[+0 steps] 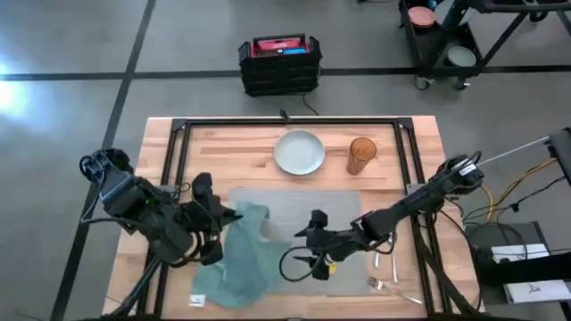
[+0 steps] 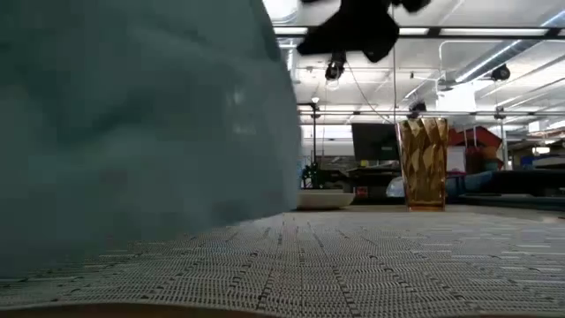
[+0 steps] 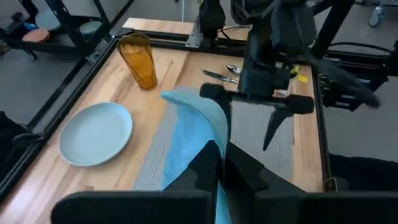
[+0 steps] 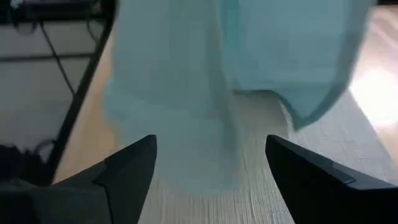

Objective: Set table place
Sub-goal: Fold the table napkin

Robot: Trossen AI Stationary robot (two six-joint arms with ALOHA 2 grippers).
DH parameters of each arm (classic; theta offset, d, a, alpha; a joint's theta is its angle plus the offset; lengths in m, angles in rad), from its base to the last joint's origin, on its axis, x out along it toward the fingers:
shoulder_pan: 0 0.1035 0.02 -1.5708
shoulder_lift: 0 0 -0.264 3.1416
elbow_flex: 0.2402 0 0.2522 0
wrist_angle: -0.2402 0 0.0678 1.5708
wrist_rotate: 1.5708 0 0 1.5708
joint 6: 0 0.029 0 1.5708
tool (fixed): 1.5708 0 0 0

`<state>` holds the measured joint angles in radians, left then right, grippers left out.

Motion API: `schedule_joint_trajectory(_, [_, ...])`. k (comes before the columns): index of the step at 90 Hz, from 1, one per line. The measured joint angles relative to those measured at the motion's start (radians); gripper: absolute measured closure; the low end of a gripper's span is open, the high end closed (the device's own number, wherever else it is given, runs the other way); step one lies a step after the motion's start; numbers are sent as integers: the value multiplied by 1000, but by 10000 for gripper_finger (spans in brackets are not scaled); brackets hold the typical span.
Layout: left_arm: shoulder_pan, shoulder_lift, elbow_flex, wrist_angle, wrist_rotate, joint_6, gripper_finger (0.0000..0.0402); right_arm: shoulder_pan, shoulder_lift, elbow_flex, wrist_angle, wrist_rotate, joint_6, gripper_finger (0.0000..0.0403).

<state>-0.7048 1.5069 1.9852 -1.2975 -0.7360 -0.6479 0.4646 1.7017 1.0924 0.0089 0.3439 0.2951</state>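
Note:
A teal napkin [image 1: 241, 259] stands raised at the left end of the grey placemat [image 1: 308, 209]. My left gripper [image 1: 227, 217] is shut on its upper part. Its lower part lies on the table [image 1: 161, 178] near the front edge. My right gripper [image 1: 314, 241] hovers open over the placemat just right of the napkin, fingers pointing at the cloth [image 4: 217, 74], touching nothing. In the low view the napkin [image 2: 132, 115] fills the left. A pale plate [image 1: 299, 152] and an amber glass [image 1: 361, 156] stand beyond the placemat's far edge. My left gripper pinches a bunched upper part of the napkin [image 3: 214, 146] between its two fingers, coming from the table's left at a slant. Whether it holds one layer or several I cannot tell. The cloth stands up from the hold, and its lower end [image 1: 223, 290] rests on the table.
Cutlery [image 1: 391, 276] lies on the wood right of the placemat, near the front right corner. A black frame rail [image 1: 294, 123] runs along the table's far side and down both sides. A black and red case [image 1: 280, 62] sits on the floor beyond.

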Motion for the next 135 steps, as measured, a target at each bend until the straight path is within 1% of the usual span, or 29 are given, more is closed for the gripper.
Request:
schedule_joint_trajectory(15, [0,1,-21,2,4,-5,402,-39,75,-7,0,-3,-8,118])
schedule_joint_trajectory(42, [0,4,-23,3,15,-4,402,-121,159,-7,39,-12,-43,141])
schedule_joint_trajectory(45, [0,4,-24,3,15,-2,402,-129,165,-7,49,-25,-44,143])
schedule_joint_trajectory(57, [0,4,-24,3,15,5,402,-151,188,-7,135,-148,-60,150])
schedule_joint_trajectory(71, [0,5,-24,2,15,14,402,-168,233,-7,185,-133,-88,160])
schedule_joint_trajectory(87, [0,9,-24,2,15,16,402,-185,289,-1,242,-146,-80,173])
schedule_joint_trajectory(92, [0,9,-24,2,15,18,401,-186,303,-3,256,-180,-80,176])
schedule_joint_trajectory(101, [0,9,-24,3,14,27,401,-186,315,0,278,-315,-101,188])
schedule_joint_trajectory(107, [0,9,-24,2,14,36,401,-182,318,4,288,-335,-105,206])
schedule_joint_trajectory(114, [0,9,-24,1,14,37,401,-181,315,6,288,-337,-107,240])
schedule_joint_trajectory(123, [0,9,-24,1,13,41,401,-181,302,8,276,-343,-114,307])
schedule_joint_trajectory(130, [0,9,-24,0,12,41,401,-182,278,27,213,-356,-114,370])
schedule_joint_trajectory(135, [0,9,-24,-2,12,41,401,-181,252,50,144,-354,-127,392])
